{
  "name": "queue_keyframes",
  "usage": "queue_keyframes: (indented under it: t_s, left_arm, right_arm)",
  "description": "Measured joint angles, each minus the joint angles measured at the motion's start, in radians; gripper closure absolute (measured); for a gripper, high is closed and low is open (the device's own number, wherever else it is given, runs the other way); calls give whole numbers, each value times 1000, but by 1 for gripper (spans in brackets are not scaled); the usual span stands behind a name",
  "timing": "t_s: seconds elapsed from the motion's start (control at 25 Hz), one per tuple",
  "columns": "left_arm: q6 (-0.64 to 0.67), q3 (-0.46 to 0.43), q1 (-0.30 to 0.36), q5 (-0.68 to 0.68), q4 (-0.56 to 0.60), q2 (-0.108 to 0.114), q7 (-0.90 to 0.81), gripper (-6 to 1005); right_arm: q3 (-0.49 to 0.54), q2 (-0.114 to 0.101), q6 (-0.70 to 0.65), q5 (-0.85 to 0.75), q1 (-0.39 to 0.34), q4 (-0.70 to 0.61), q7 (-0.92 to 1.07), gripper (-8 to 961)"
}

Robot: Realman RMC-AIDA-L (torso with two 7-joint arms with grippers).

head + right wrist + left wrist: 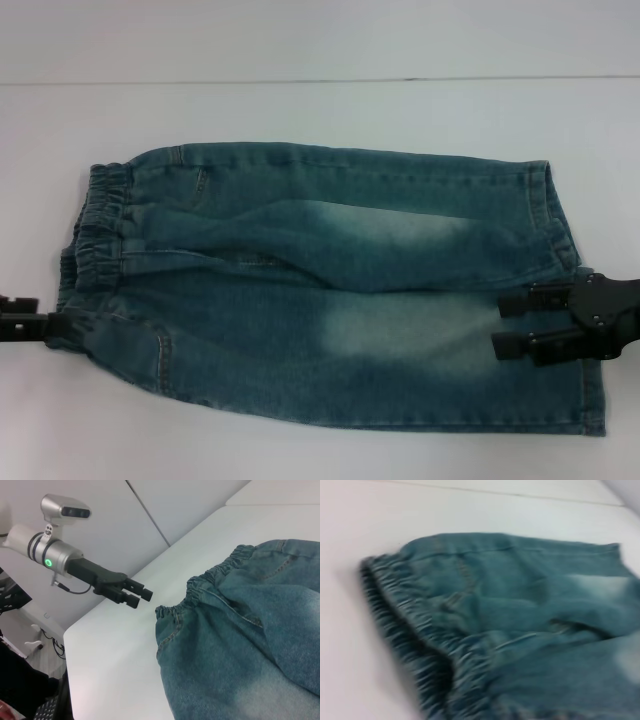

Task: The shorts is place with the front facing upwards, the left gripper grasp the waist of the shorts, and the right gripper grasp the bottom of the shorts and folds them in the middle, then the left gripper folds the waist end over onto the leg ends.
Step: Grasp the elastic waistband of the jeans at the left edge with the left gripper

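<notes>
Both my grippers sit open, left gripper [40,325] beside the waistband, right gripper [510,325] over the hems, shorts [330,290] flat on table [300,110]; left wrist: soft gathered elastic, easy pinch; right wrist: limp denim.

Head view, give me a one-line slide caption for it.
Denim shorts lie flat on the white table; left pincer at the waistband, open right pincer at the leg hems.

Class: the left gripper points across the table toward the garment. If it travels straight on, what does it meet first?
Most likely the gathered waistband of the shorts: the left gripper hangs just short of it, fingers parted, though height above the table is unclear.
</notes>
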Motion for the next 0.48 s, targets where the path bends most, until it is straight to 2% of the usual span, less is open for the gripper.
queue_keyframes:
  t_s: [0.24, 0.48]
  left_arm:
    - [-75, 12, -2, 78, -8, -9, -2, 280]
    - [-94, 21, -8, 87, -46, -14, 3, 280]
  right_arm:
    - [0, 2, 1, 0, 0, 0, -2, 84]
    - [0, 4, -7, 3, 2, 0, -10, 84]
